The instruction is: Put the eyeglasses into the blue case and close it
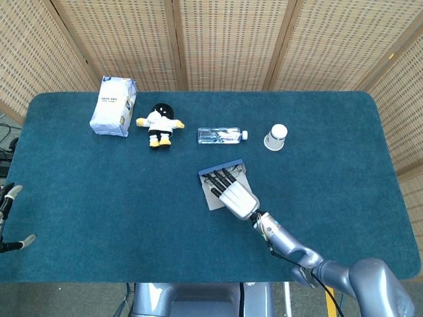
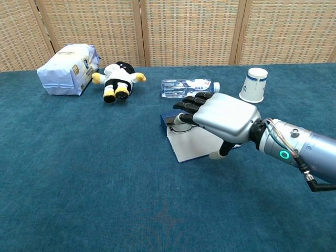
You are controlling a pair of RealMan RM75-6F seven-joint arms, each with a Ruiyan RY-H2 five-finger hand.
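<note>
**Glasses in the tray, lid not yet shut**

The right hand hovered palm-down over the blue case, w/ fingers spread forward and holding nothing; the thumb hung below near the lid's 3 o'clock edge. Contact w/ the lid couldn't be told. The eyeglasses lay inside the case's tray, at the 12 o'clock end of the case, so the placing part looked done. The pale lid flap lay flat on the table toward 6 o'clock, i.e. still open. Judged: the hand sat there to get under or behind the flap and fold it up toward 12 o'clock.

The left hand showed only at the head view's 9 o'clock edge, off the table; fingers looked apart, nothing in them.

The chest view showed the glasses frame and the tray's blue wall; the head view showed the blue wall too but hid most of the frame under the hand, but gave the layout: bottle just past the case at 12 o'clock, paper cup at 1 o'clock, plush toy and bag at 10 to 11 o'clock, well apart.
</note>
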